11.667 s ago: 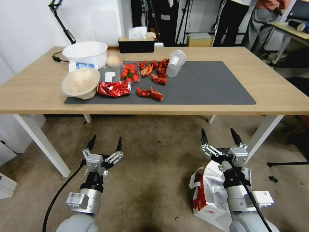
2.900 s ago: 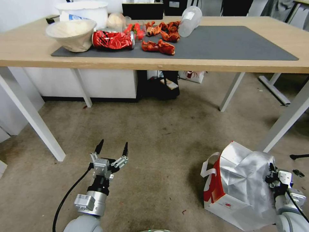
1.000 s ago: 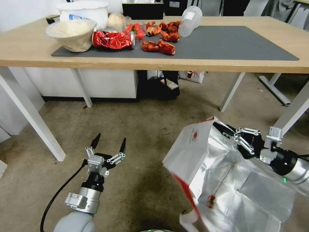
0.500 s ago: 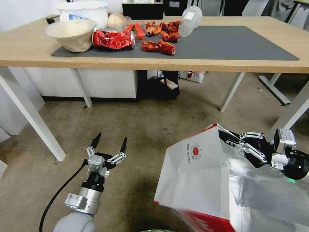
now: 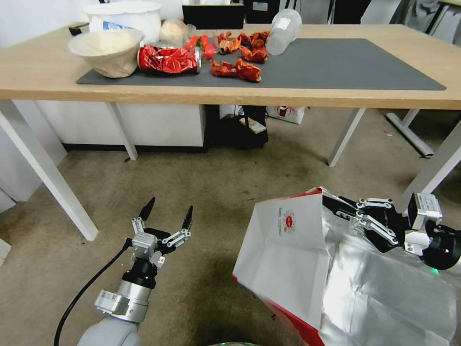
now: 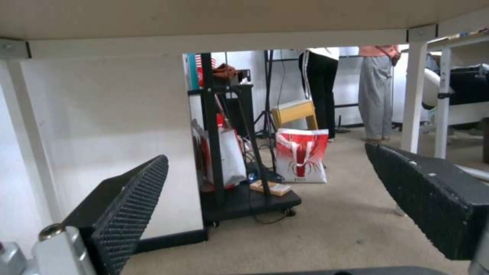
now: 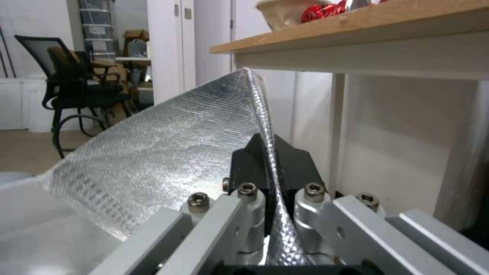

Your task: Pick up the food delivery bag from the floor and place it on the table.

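Note:
The food delivery bag (image 5: 288, 250) hangs off the floor at lower right, tipped so its white face with the small round red logo faces me and its silver foil lining (image 7: 153, 160) gapes open. My right gripper (image 5: 336, 205) is shut on the bag's top rim, the foil edge pinched between its black fingers (image 7: 244, 160). My left gripper (image 5: 166, 217) hovers open and empty above the carpet at lower left, pads (image 6: 132, 202) wide apart. The table (image 5: 307, 96), light wood on white legs with a dark grey mat (image 5: 350, 62), stands ahead and above the bag.
On the mat's left half lie a beige bowl (image 5: 106, 50), a crumpled red drink can (image 5: 168, 59), red crayfish shells (image 5: 236, 69) and a tipped clear cup (image 5: 282, 25). White table legs (image 5: 45, 173) flank the carpet. A black cart (image 6: 244, 191) stands under the table.
Over the earlier frames my right gripper closed on the bag's rim and lifted it off the floor. In the last half second the bag swung and tilted, exposing more foil lining. The left arm barely moved.

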`<state>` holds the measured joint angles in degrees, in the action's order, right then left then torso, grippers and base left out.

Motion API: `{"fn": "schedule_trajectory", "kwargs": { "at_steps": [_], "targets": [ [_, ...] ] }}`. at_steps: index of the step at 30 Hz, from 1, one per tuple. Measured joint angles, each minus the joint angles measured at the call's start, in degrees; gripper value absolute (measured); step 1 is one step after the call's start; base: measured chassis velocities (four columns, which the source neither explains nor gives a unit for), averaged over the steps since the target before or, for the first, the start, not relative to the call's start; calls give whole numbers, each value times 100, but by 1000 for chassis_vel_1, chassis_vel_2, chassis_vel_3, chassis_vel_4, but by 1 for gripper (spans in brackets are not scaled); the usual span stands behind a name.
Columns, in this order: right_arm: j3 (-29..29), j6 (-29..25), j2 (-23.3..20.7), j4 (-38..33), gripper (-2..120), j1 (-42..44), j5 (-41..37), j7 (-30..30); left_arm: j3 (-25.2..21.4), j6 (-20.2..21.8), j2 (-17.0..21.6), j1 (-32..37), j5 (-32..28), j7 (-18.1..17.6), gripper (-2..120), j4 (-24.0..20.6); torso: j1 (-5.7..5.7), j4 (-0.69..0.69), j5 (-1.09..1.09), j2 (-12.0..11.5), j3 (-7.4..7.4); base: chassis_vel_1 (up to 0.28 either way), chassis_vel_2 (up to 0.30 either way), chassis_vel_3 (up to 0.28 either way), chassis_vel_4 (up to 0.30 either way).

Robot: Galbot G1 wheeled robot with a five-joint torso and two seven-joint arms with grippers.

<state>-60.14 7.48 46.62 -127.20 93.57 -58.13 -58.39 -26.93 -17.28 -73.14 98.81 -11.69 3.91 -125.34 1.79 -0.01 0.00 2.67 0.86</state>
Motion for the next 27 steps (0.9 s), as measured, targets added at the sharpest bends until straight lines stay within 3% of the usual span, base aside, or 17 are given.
{"fn": "schedule_trajectory", "kwargs": {
  "at_steps": [27],
  "targets": [
    [-63,-18,85,-29,0,37,14,-186,25,325,10,127,211,-328,95,-241,81,0,0,645,564,0,0,0,0]
  ]
}}
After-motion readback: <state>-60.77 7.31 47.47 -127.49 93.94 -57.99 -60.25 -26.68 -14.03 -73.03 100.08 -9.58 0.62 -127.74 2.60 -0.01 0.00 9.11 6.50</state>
